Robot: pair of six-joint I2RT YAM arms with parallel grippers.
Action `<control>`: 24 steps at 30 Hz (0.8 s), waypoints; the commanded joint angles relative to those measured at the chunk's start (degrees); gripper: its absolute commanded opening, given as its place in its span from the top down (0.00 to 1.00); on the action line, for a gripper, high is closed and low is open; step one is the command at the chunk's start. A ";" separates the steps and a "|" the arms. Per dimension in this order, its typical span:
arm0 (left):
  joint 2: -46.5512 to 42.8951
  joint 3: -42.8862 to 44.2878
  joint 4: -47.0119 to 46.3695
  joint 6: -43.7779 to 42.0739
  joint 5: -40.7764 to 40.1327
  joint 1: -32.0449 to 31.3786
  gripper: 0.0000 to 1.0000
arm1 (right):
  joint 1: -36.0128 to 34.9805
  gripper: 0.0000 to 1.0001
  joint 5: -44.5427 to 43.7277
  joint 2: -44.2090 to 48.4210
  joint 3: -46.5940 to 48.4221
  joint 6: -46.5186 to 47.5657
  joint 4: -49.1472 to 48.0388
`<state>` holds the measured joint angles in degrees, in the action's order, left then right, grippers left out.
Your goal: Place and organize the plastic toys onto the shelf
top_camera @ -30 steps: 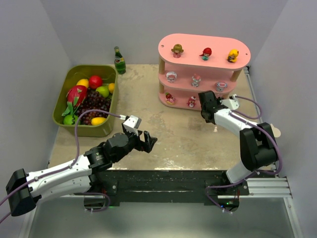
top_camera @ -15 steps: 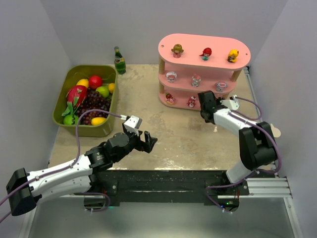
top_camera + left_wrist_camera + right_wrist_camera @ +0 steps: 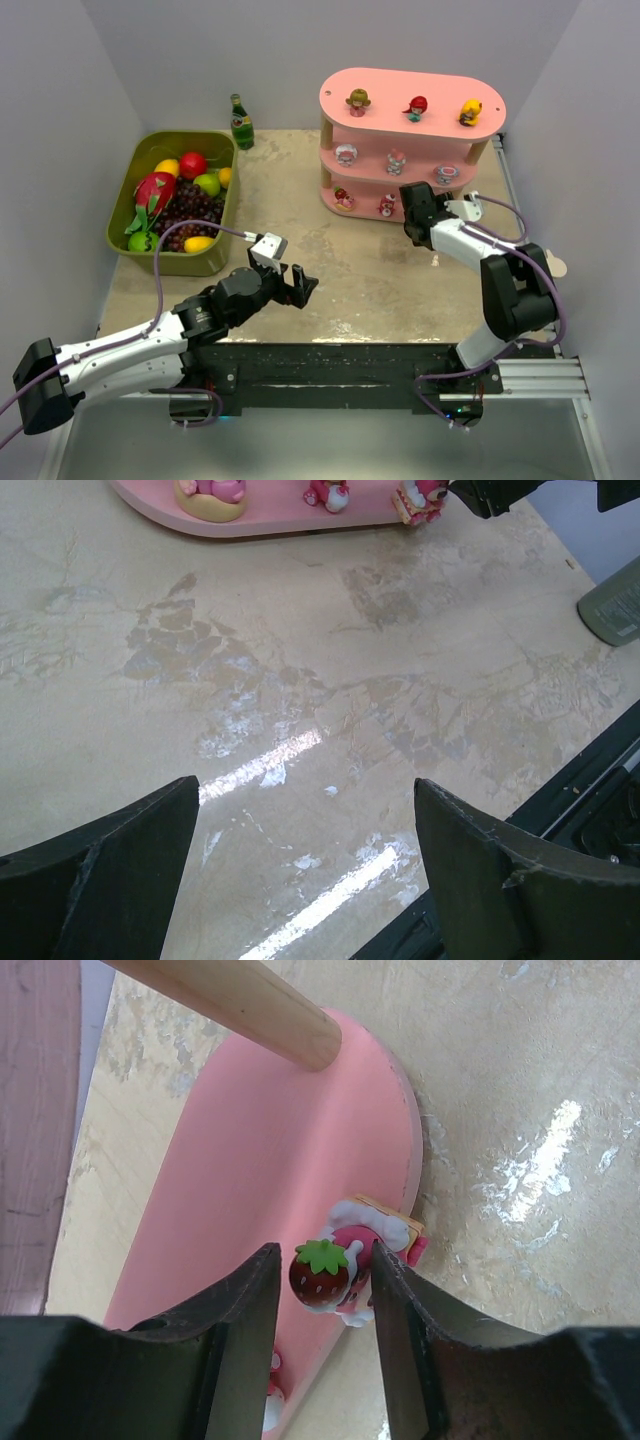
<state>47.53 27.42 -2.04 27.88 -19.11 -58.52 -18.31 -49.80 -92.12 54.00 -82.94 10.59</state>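
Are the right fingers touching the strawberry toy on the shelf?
Cannot tell. Right wrist view: the fingers flank the strawberry toy; shelf shows beside one, the other's edge blurs into the toy.

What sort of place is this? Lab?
Probably a lab test cell: plain walls box in a scuffed table, a metal mounting rail edges it, and the props are toys: a pink shelf, toy fruit.

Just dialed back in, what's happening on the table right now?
The right gripper is at the right end of the shelf's bottom board, fingers either side of a strawberry-headed figurine at the board's edge; whether it is gripped is unclear. Eight other figurines sit on the tiers. The left gripper hovers open and empty over the table.
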 commanded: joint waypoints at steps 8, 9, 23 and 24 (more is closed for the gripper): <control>0.11 -0.08 -2.00 -0.81 -0.66 0.07 0.07 | 0.29 0.52 -1.79 0.18 1.72 -2.05 -1.63; 0.11 -0.09 -2.00 -0.81 -0.66 0.07 0.07 | 0.29 0.51 -1.79 0.10 2.07 -2.23 -1.36; -0.33 -0.17 -1.82 -0.72 -0.57 0.07 0.07 | 0.29 0.62 0.67 -3.24 -1.44 -5.40 -9.78; -0.42 -0.09 -1.82 -0.72 -0.57 0.07 0.07 | 0.29 0.63 0.84 -3.42 -1.70 -5.22 -10.32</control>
<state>47.66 27.42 -2.04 27.88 -19.11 -58.52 -18.20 -48.58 -94.24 53.84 -86.61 5.23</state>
